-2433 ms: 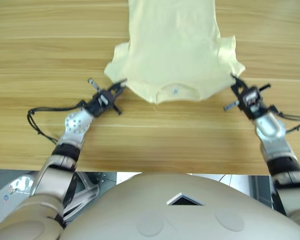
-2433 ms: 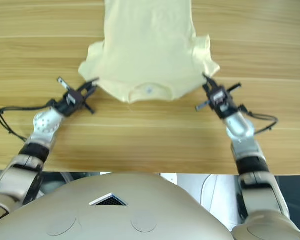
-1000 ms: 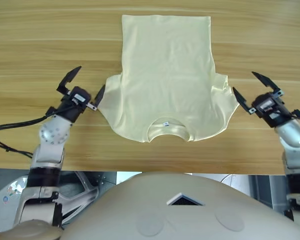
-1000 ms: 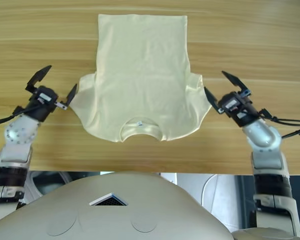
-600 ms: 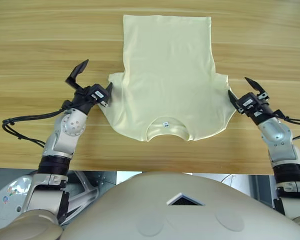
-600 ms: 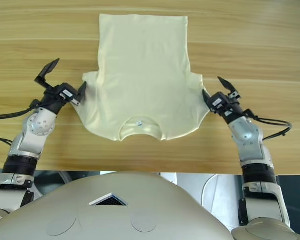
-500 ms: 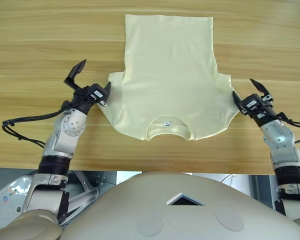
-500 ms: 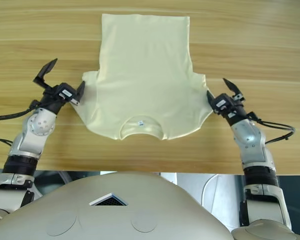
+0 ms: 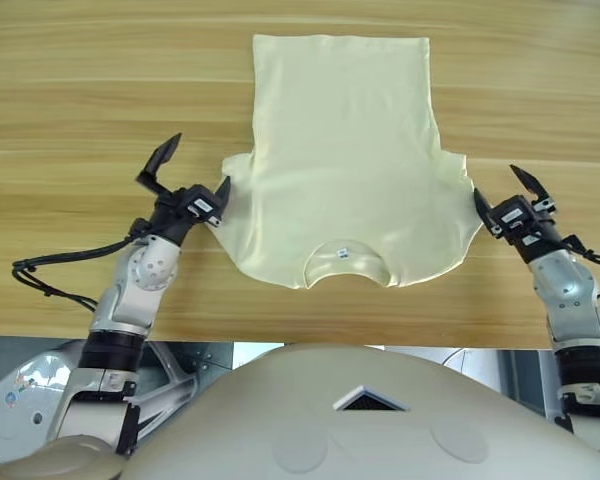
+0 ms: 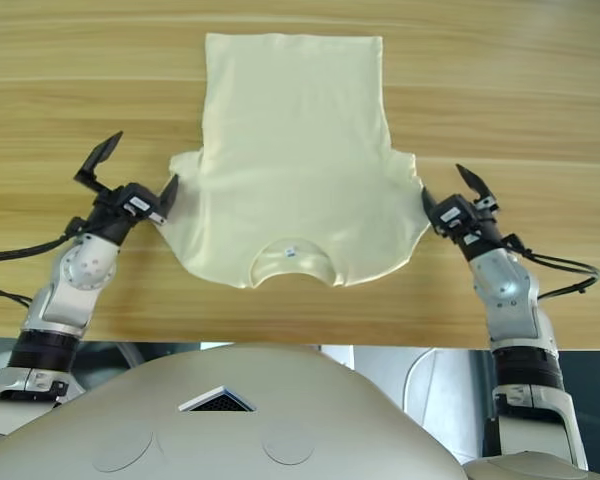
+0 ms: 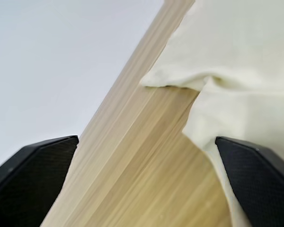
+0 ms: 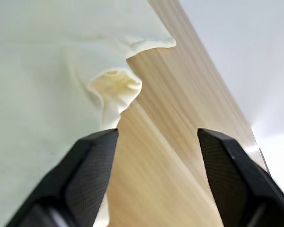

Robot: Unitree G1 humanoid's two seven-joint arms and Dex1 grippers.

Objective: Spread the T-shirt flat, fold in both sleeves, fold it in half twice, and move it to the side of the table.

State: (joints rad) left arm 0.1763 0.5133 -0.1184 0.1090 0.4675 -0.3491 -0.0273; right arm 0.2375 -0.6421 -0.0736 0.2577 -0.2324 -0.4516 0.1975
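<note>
T-shirt (image 9: 345, 170) flat mid-counter (image 9: 80, 80), collar at 6 o'clock, hem at 12. Left fingers (image 9: 162, 158) wide, empty, just beside 9 o'clock sleeve; right fingers (image 9: 525, 183) wide, empty, beside 3 o'clock sleeve. Spreading looks done; sleeve fold likely next: pinch each sleeve edge, carry inward.

Left gripper (image 9: 196, 168) at 8 o'clock, fingers spread wide — aimed toward 1 o'clock. Right gripper (image 9: 498, 187) at 4 o'clock, likewise spread, aimed toward 11.

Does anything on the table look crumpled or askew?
The T-shirt lies mostly flat, but both sleeves are bunched: the right sleeve curls into a roll beside the right gripper, the left sleeve puckers beside the left gripper.
</note>
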